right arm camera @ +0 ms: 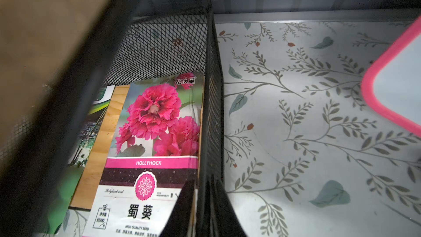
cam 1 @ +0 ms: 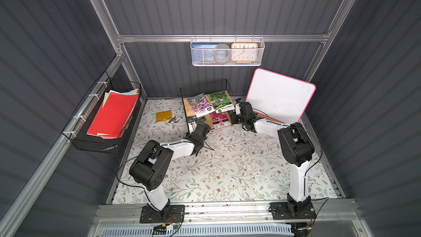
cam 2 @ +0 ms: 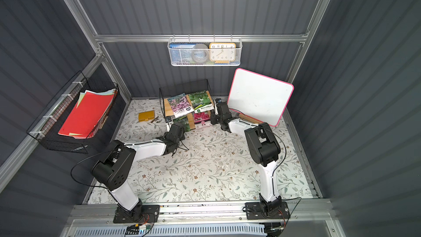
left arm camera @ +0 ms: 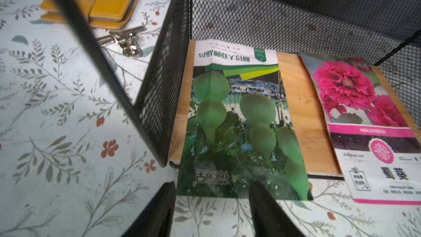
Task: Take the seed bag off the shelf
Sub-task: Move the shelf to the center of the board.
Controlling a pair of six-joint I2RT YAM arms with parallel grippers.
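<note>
Left gripper (left arm camera: 211, 182) wide — seed bag (left arm camera: 239, 128) on shelf (left arm camera: 293, 110)

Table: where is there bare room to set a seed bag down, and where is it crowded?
Free: the wide middle of the table, between left arm and right arm, before the shelf. Crowded: beside the shelf, by wallet and whiteboard.

Shelf (left arm camera: 273, 14): matt black wire mesh, pale wood boards. Gourd seed bag (left arm camera: 232, 121): glossy.

Green seed bag (left arm camera: 239, 121) overhangs shelf (left arm camera: 296, 19) (lower board (left arm camera: 296, 115)).
</note>
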